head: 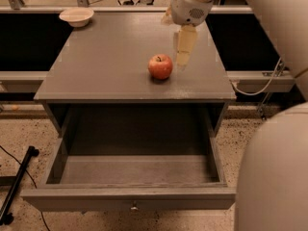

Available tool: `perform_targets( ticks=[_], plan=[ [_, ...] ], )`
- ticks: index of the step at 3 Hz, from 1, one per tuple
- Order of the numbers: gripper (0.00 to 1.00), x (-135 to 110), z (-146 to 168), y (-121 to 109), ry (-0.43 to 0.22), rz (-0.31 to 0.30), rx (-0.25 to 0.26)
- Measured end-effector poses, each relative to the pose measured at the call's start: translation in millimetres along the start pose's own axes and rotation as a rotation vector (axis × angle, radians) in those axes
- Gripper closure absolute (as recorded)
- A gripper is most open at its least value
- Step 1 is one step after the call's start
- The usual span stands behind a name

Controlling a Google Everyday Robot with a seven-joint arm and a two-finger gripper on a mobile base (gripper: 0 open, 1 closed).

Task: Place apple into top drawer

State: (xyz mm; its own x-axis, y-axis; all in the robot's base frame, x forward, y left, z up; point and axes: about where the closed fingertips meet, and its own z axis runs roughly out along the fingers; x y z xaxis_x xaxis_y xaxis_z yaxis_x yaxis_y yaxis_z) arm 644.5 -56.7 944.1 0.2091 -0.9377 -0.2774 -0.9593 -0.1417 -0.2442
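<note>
The red apple (160, 66) with yellowish patches and a short dark stem sits upright on the grey cabinet top (106, 61), right of centre. My gripper (184, 49) hangs from the pale arm just right of the apple and slightly above it, pointing down, not touching it. The top drawer (130, 198) is pulled fully out below the cabinet top. Its inside is bare, and its small metal knob (134, 207) faces the front.
A pale shallow bowl (76, 16) stands at the back left corner of the cabinet top. A black stand leg (17, 186) lies on the floor at the left. My arm's large white body (274, 177) fills the right side. A cable (260, 88) hangs at the right.
</note>
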Motion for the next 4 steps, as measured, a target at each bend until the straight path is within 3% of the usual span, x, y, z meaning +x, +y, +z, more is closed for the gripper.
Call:
perform_targets(
  ticks=[1,2,4],
  plan=[
    [0.00,-9.9,45.8,-9.6,0.020,-0.026,-0.046],
    [0.00,-10.9,71.8,-14.3,0.040,-0.023,-0.064],
    [0.48,-11.2,104.6,-22.6,0.115,-0.028,-0.054]
  ],
)
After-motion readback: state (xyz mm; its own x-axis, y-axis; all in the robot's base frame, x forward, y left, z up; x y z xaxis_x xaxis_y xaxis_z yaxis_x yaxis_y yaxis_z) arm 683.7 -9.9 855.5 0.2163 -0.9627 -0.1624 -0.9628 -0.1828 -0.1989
